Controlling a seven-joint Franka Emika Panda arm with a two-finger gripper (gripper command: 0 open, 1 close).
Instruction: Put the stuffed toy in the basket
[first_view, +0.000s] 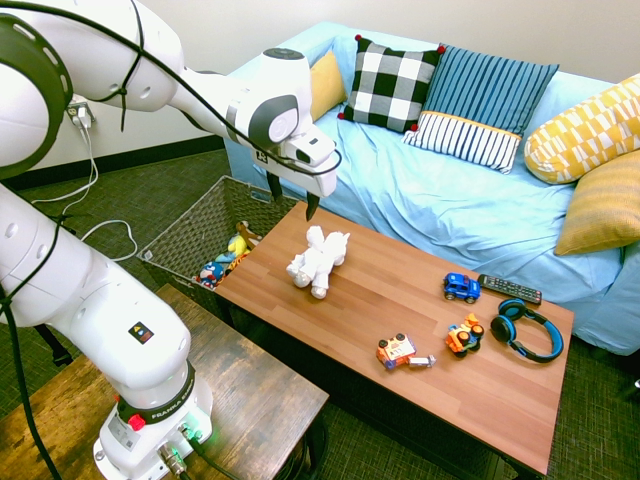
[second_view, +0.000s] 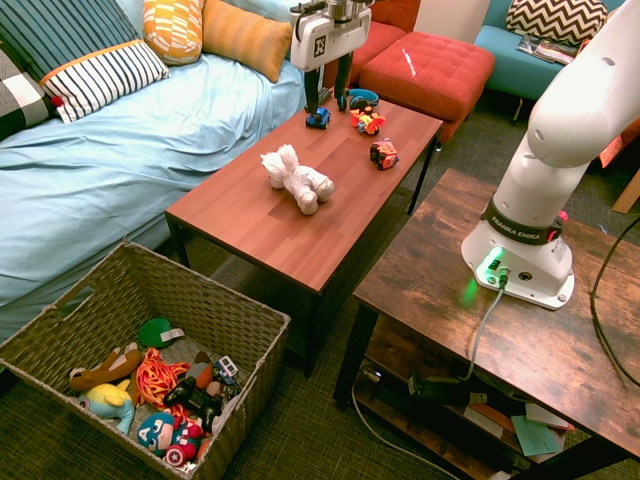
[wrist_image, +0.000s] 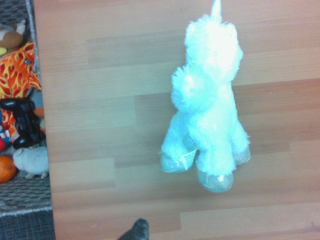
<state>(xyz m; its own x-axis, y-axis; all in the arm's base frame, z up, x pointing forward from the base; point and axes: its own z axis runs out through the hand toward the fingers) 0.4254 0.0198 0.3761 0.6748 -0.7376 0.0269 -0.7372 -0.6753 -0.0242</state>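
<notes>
In the second exterior view, nearest the camera, the large rectangular woven basket (second_view: 150, 290) sits on the dark carpet, already holding a jumble of small colourful toys (second_view: 160, 395). Just beyond it stands the long reddish wooden coffee table (second_view: 260, 235), with the light blue sofa (second_view: 110, 160) along its far side. The small white plush four-legged stuffed toy (second_view: 296, 179) lies on its side on the bare middle of the table, well apart from the basket, its long axis running roughly across the table's width, head toward the sofa and feet away from it. Nothing lies between it and the table's basket-side edge. The white arm's two-finger gripper (second_view: 330, 100) hangs high above the basket half of the table pointing down, its dark fingers spread and grasping nothing. At the table's far end are a blue toy car (second_view: 318, 118), an orange-and-white plastic robot toy (second_view: 384, 153) and blue headphones (second_view: 362, 97).
</notes>
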